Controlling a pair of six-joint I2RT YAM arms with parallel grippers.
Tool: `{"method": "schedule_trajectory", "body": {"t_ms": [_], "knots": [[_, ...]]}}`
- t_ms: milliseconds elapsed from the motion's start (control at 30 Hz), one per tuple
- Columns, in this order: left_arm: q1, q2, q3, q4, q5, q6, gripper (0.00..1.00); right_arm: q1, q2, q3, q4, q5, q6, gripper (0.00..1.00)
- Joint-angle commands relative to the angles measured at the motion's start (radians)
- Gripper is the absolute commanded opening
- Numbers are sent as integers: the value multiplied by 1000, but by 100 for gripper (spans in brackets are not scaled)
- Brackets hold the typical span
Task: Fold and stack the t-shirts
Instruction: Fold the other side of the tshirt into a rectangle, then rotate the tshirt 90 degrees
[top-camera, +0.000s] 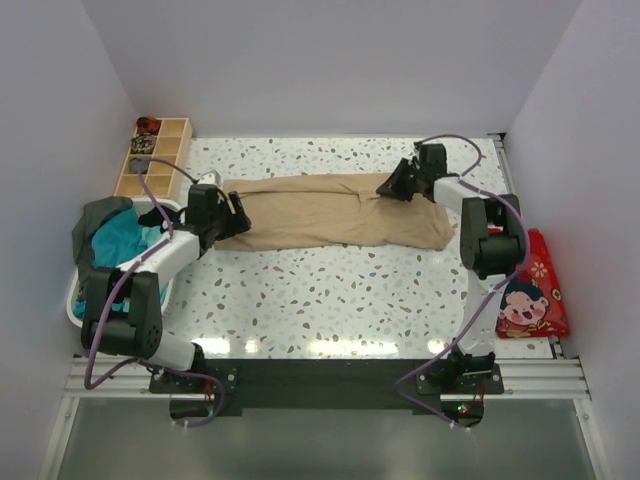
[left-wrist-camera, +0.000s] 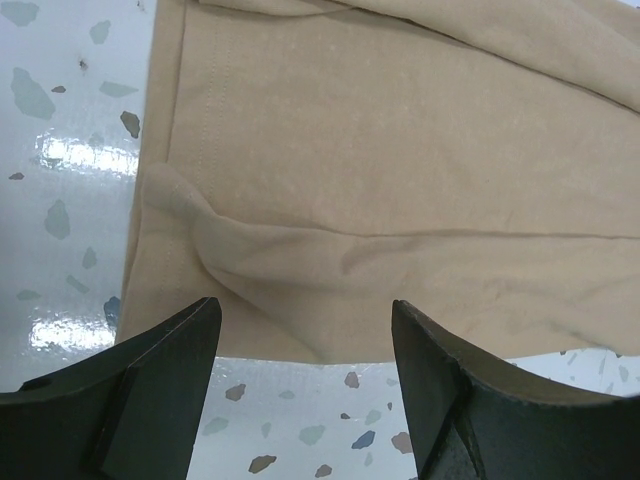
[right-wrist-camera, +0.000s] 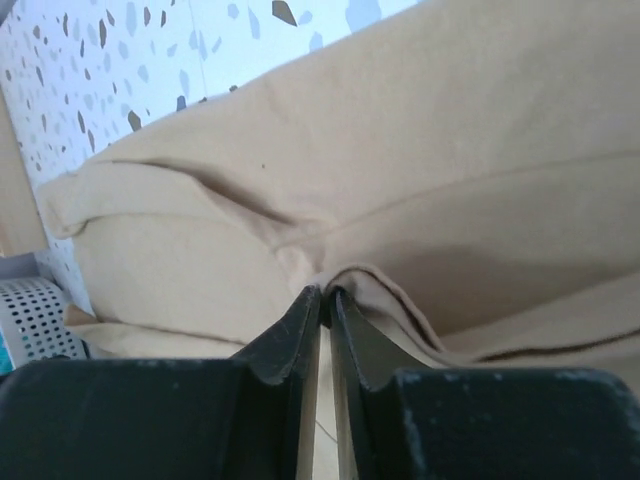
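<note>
A sandy-beige t-shirt (top-camera: 330, 212) lies across the speckled table, folded into a long band. My left gripper (top-camera: 232, 215) hovers at its left end, open, and the left wrist view shows the shirt's hem (left-wrist-camera: 400, 180) beyond the spread fingers (left-wrist-camera: 305, 305) with nothing between them. My right gripper (top-camera: 388, 186) is at the shirt's far edge near the right end. In the right wrist view its jaws (right-wrist-camera: 325, 292) are shut on a pinched ridge of the beige cloth (right-wrist-camera: 400, 150). A teal t-shirt (top-camera: 125, 240) and a dark grey-green one (top-camera: 95, 220) lie in the basket.
The white plastic basket (top-camera: 75, 300) stands at the table's left edge, beside my left arm; its perforated wall (right-wrist-camera: 35, 315) also shows in the right wrist view. A wooden compartment box (top-camera: 150, 160) sits at the back left. A red printed bag (top-camera: 530, 285) lies off the right edge.
</note>
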Motion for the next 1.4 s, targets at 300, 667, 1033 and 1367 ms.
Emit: {"method": "schedule_trajectory", "body": {"t_ms": [300, 667, 1033, 1367], "knots": [[-31, -55, 46, 45, 1, 16, 75, 7, -129, 12, 124, 24, -46, 55], [-63, 220, 228, 334, 125, 26, 80, 7, -214, -132, -100, 270, -169, 58], [-98, 538, 459, 237, 81, 56, 79, 7, -120, -122, -145, 311, -163, 57], [-241, 462, 297, -15, -35, -24, 73, 10, 115, 124, -274, 240, -134, 56]]}}
